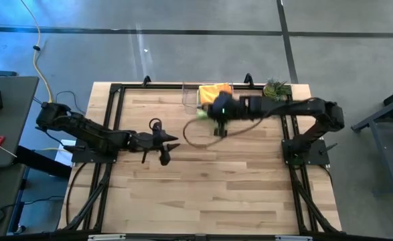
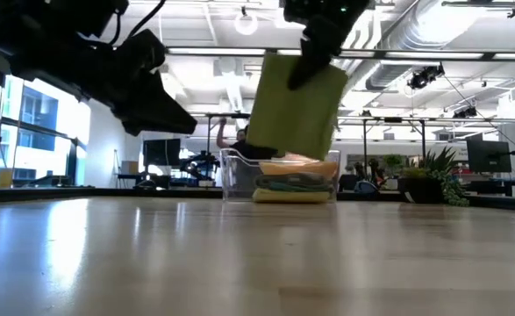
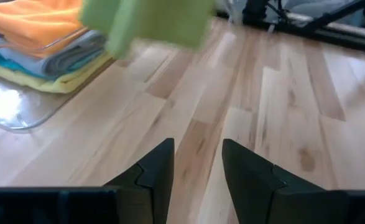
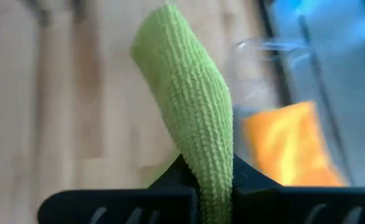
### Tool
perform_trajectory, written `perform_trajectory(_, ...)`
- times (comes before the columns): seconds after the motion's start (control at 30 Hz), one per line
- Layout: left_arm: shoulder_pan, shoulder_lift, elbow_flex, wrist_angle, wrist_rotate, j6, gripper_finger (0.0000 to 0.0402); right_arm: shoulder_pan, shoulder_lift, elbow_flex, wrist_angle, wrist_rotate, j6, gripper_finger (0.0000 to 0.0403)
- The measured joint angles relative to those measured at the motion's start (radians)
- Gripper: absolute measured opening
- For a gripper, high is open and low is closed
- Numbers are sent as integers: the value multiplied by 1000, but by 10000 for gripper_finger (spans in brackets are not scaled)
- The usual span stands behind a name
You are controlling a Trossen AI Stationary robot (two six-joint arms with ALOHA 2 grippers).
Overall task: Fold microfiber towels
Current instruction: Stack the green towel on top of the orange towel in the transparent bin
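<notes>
Right tool [image 4: 214, 177] clamped on lime towel [image 2: 296, 101], lifted clear of bin [image 2: 239, 180] near worktop's far edge | left tool [image 3: 198, 171] apart, waiting mid-worktop | step: carrying folded towel to bin | next: put it on the stack.

The clear bin [image 1: 195, 95] is sitting at the table's [image 1: 216, 194] far edge, blocking passage there; a lime green towel [image 2: 296, 101] is hanging above the wood just in front of the bin, and a potted plant [image 1: 275, 88] is standing beside it. Nearer than the bin, bare boards are lying open

Lime green towel [image 4: 188, 124]; orange towel [image 1: 215, 90]; possibly teal beneath.
</notes>
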Motion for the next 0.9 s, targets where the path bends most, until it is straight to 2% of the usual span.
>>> perform_trajectory(0.23, 36, 1, -7, -7, 5, 20, 124, -169, 48, 161, -52, -22, -209, 0)
perform_trajectory(0.6, 72, 1, -7, -13, 9, 31, 122, -371, 184, 282, -6, -29, -555, 0)
perform_trajectory(0.83, 99, 2, -7, -20, 27, 39, 122, -447, 231, 323, 87, 28, -733, 0)
perform_trajectory(0.9, 106, 2, -7, -20, 35, 39, 122, -455, 234, 323, 96, 27, -733, 0)
